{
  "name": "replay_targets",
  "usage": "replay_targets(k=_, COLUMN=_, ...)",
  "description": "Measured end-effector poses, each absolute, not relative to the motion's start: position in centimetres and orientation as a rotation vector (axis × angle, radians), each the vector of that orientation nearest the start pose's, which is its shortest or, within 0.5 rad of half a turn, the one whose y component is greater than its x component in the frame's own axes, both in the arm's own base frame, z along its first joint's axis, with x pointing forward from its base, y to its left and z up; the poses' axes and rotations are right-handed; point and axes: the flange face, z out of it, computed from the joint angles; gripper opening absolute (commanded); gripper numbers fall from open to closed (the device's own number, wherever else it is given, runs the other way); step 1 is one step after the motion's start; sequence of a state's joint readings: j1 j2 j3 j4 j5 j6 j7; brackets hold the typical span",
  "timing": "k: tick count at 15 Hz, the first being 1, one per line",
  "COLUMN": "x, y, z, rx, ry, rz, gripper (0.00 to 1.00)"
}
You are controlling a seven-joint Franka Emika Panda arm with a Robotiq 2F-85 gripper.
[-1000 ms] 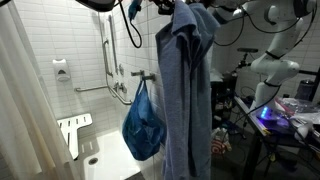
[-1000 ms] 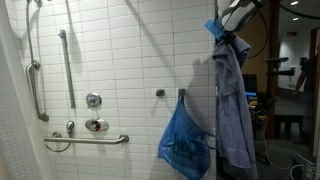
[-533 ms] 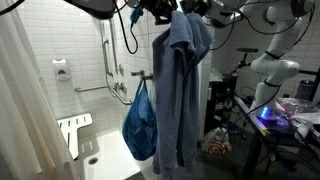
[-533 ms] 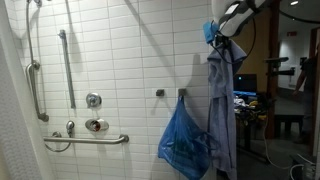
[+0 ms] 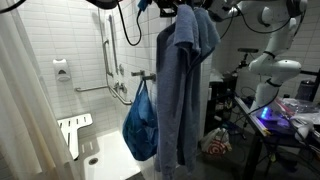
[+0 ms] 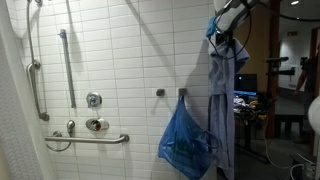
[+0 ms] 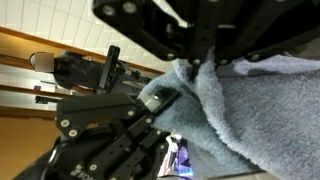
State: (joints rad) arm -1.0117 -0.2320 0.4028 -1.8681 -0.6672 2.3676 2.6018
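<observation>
exterior: oblique, near towel | exterior: square to wall | wrist: close-up | shared: grey-blue towel

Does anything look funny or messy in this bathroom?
Yes: the grey-blue towel dangles bunched from the gripper, which is shut on it high up, not on a hook. The blue mesh bag hangs from its wall hook.

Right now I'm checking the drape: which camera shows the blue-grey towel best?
An exterior view: there the towel hangs large and close, folds plain. In an exterior view the towel looks small, beside a blue mesh bag. The wrist view shows only its bunched top, pinched in the claw.
</observation>
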Motion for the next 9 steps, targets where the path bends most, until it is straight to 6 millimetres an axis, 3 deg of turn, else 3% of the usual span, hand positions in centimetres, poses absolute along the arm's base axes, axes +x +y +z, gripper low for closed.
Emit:
replay_targets(k=4, x=44.3, y=-30.9, z=69.4, rx=-0.225, ry=2.649, rz=-1.377, gripper=0.01)
replay_targets(k=9, x=44.9, y=-30.4, z=68.0, rx=-0.163, ry=2.632, rz=-1.453, gripper=0.01)
